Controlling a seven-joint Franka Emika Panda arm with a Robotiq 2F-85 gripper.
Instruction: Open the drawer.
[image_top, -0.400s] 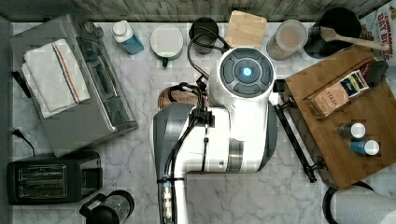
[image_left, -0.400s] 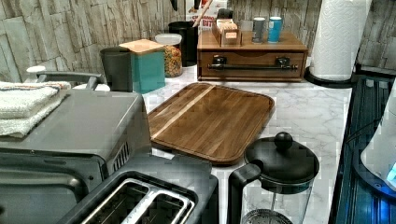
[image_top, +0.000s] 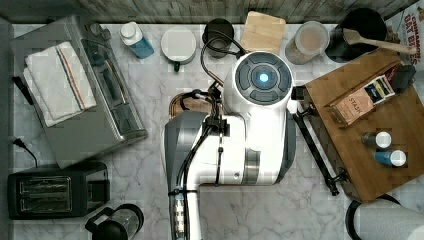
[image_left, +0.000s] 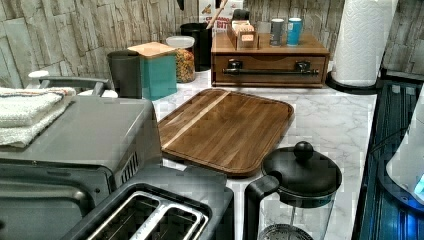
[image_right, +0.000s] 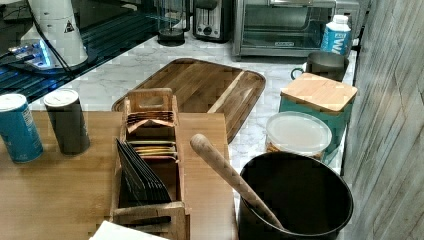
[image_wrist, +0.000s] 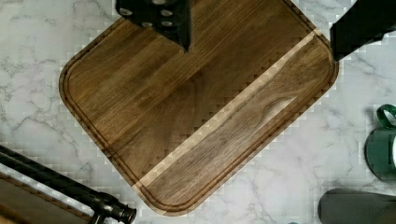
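Observation:
The drawer (image_left: 270, 64) sits closed in a low wooden unit at the back of the counter in the left view, its long black bar handle (image_left: 270, 72) across the front. In the top view the handle (image_top: 315, 150) runs along the left side of the unit (image_top: 380, 165). The handle's end (image_wrist: 60, 183) and a strip of the drawer front (image_wrist: 18, 205) show in the wrist view. My gripper (image_wrist: 261, 23) hangs open above the dark cutting board (image_wrist: 196, 107), fingers (image_wrist: 161, 16) wide apart and empty, well clear of the handle. In the top view the white arm (image_top: 240, 135) covers the board.
A tea-bag box (image_top: 362, 100) and two small cans (image_top: 382, 140) stand on the unit. A toaster oven (image_top: 75, 95), toaster (image_top: 50, 190) and French press (image_left: 295, 190) line one side. A teal canister (image_left: 157, 70), jar (image_left: 184, 57), black pot (image_right: 295, 200) and paper towel roll (image_left: 362, 40) stand around.

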